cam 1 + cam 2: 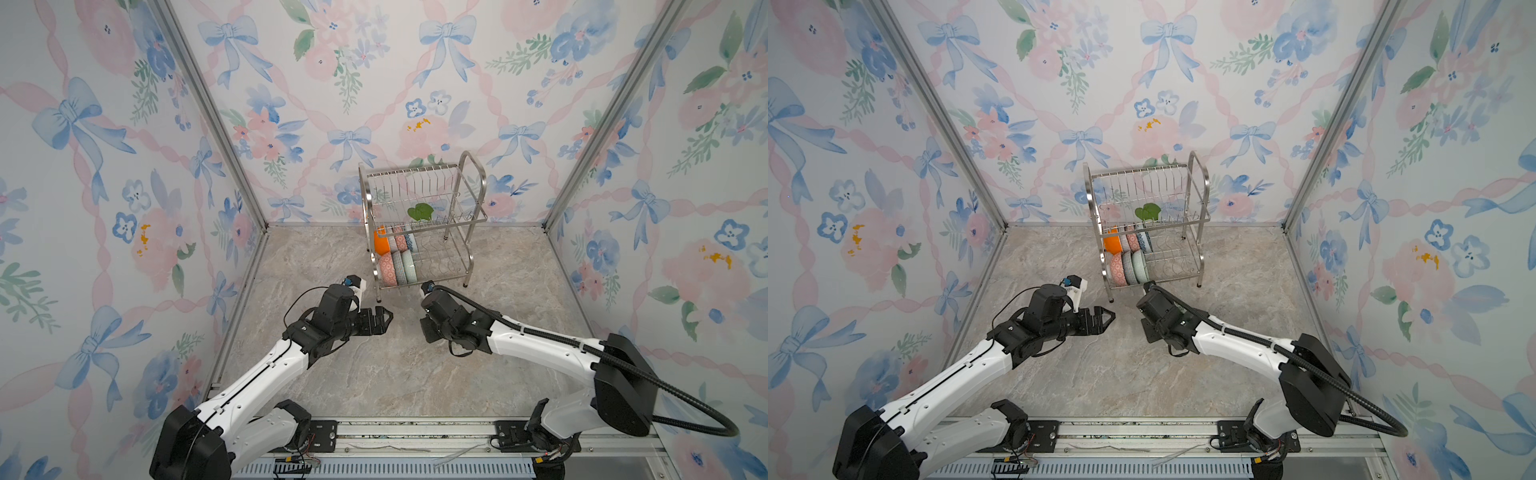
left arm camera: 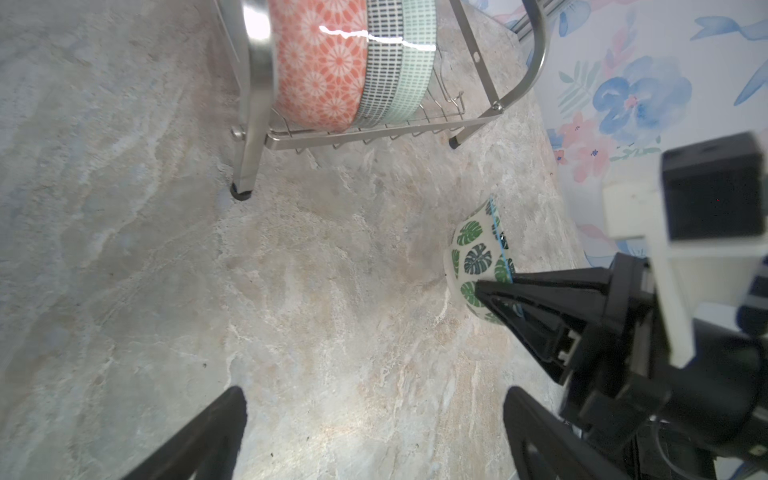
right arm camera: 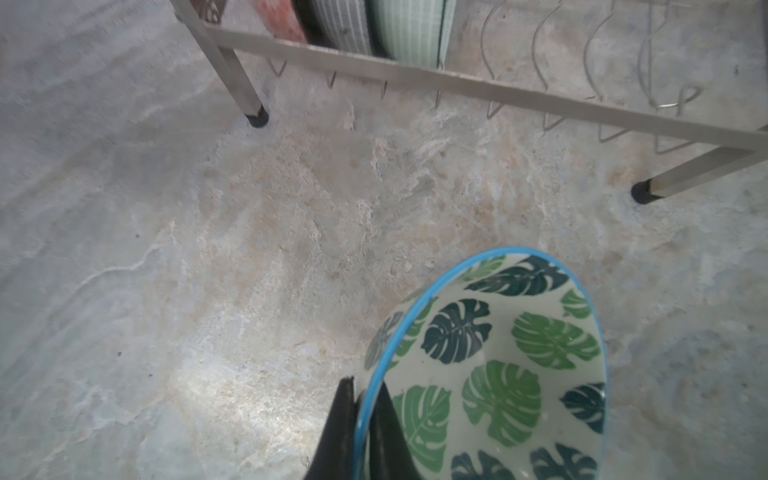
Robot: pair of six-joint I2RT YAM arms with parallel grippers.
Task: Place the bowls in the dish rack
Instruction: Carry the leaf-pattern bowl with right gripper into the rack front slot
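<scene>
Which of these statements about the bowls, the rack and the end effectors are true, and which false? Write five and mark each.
1. The right end effector pinches the rim of the leaf-patterned bowl. True.
2. The left end effector holds a bowl. False: its jaws stand open and empty.
3. The dish rack stands on the stone-look table. True.
4. The salmon-patterned bowl lies flat on the table. False: it stands on edge in the rack's lower tier.
5. The leaf-patterned bowl sits in the rack. False: it is held outside, in front of the rack.
</scene>
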